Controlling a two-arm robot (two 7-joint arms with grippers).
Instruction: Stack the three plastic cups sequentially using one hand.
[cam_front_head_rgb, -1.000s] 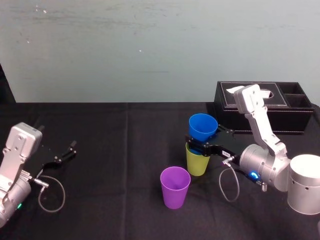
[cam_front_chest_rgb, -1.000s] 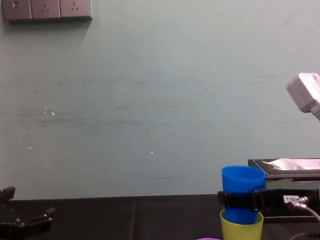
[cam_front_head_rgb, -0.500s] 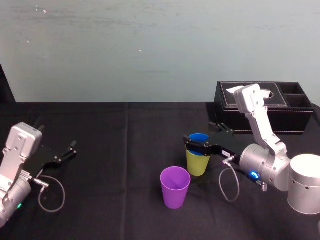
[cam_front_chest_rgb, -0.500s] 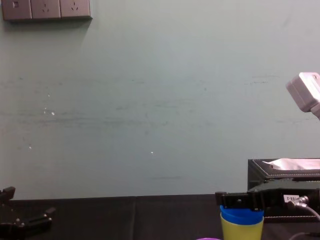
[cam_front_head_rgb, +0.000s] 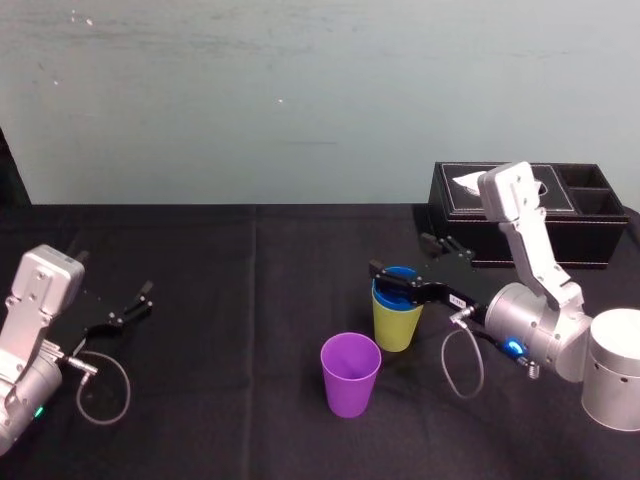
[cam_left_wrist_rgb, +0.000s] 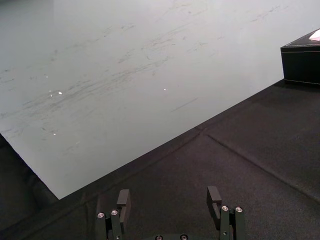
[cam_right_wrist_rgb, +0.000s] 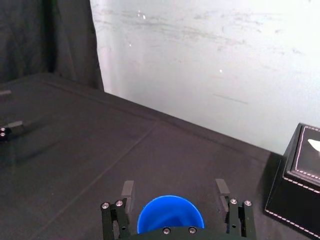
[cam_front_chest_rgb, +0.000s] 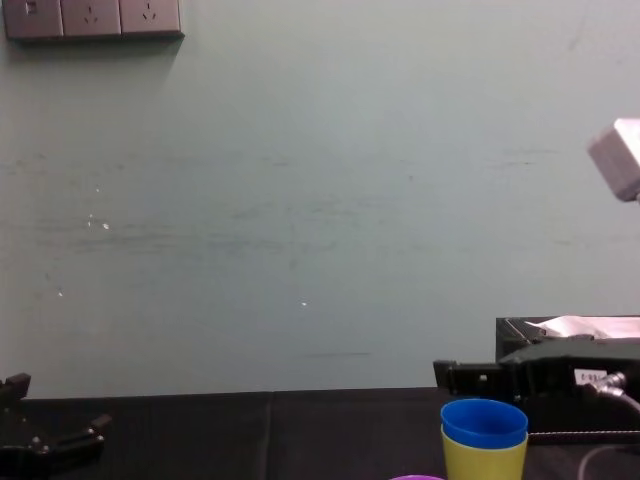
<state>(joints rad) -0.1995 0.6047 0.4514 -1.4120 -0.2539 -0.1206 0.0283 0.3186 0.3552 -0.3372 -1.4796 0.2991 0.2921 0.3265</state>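
Right claw (cam_right_wrist_rgb: 174, 188), spread wide, hovers above blue cup (cam_right_wrist_rgb: 170, 216) nested in yellow-green cup (cam_front_head_rgb: 396, 324).

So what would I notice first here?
The blue cup sits nested inside the yellow-green cup in the middle, with the right gripper open just above them. The purple cup stands alone, nearer the robot. The left gripper rests open at far left.

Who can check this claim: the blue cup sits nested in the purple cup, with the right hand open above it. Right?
Not quite. The blue cup sits nested in the yellow-green cup, as the head view shows; the purple cup stands alone. The right hand is open above it.
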